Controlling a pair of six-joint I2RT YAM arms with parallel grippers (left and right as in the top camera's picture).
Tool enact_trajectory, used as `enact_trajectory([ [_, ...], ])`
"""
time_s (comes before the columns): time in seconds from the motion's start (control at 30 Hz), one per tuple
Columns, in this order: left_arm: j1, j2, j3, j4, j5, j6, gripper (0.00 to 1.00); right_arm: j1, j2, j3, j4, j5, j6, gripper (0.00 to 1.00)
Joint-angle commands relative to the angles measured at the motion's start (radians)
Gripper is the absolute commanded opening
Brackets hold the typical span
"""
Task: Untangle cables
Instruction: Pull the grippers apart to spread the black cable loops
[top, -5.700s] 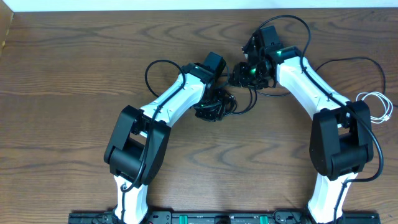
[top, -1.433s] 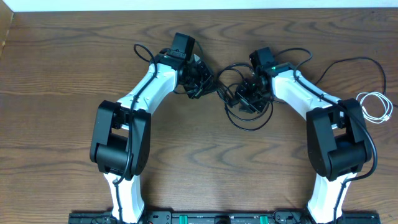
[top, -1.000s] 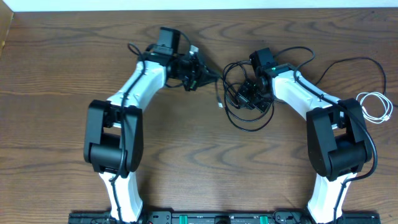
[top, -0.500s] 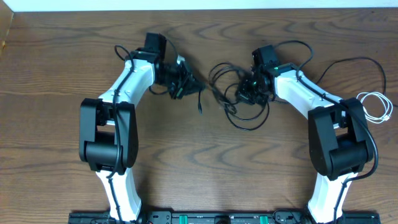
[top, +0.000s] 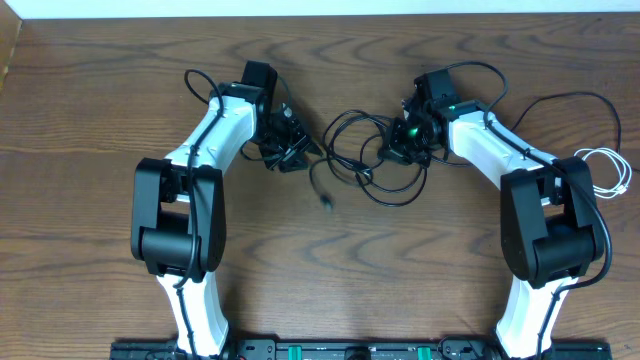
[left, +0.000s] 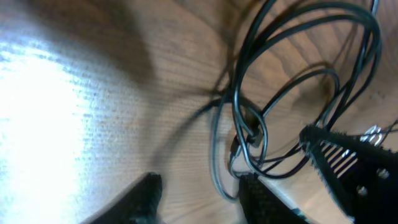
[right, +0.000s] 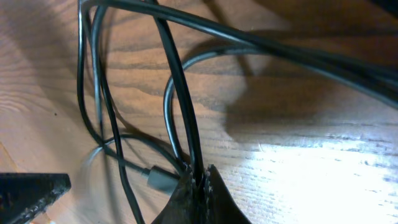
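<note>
Right wrist: tool (right: 198, 179) tight on cable (right: 180, 93)

No writing, label or number can be read anywhere.

Left claw (top: 290, 155) has opened, releasing the black cords (left: 237, 93).
</note>
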Motion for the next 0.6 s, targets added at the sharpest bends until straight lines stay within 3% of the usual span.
enact_trajectory([
  [0.0,-0.003,0.002,-0.003,-0.006,-0.032,0.015,0.54,0.004,0.009,-0.002,-0.012,-0.026,-0.019,0.02],
  [0.23,-0.003,0.002,-0.003,-0.021,-0.199,-0.035,0.57,0.004,0.009,-0.002,-0.082,-0.025,-0.019,0.06],
  [0.57,-0.055,0.002,-0.003,0.129,-0.225,-0.140,0.57,0.046,0.009,-0.002,-0.089,-0.021,-0.083,0.04],
])
